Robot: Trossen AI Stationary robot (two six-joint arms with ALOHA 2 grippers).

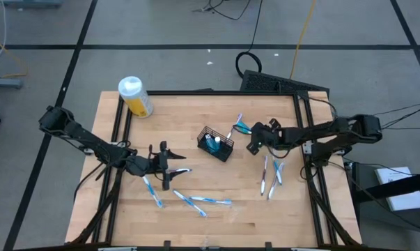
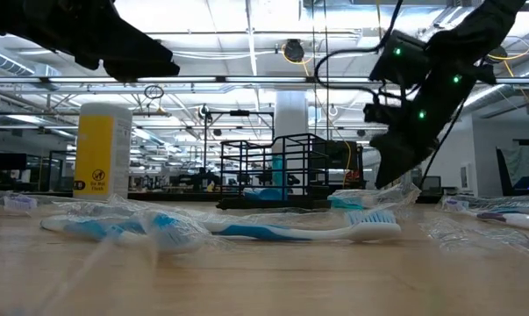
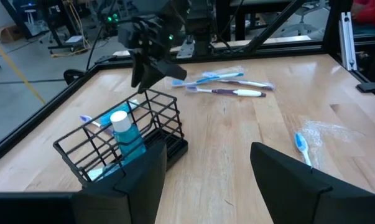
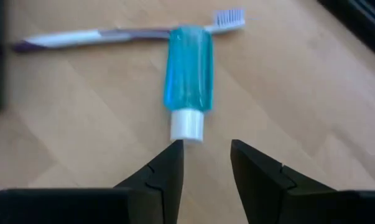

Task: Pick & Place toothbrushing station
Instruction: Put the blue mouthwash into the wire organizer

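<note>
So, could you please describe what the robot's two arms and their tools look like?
Both arms are dark, nearly black, slim and jointed, with black cables trailing from them. The left tool and the right tool each end in two dark, angular, wedge-shaped fingers. Small green indicator lights glow on the right arm's wrist housing.

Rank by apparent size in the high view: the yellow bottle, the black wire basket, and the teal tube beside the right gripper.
1. Yellow bottle and wire basket: look alike, not ranked.
2. Teal tube: clearly smallest.
</note>
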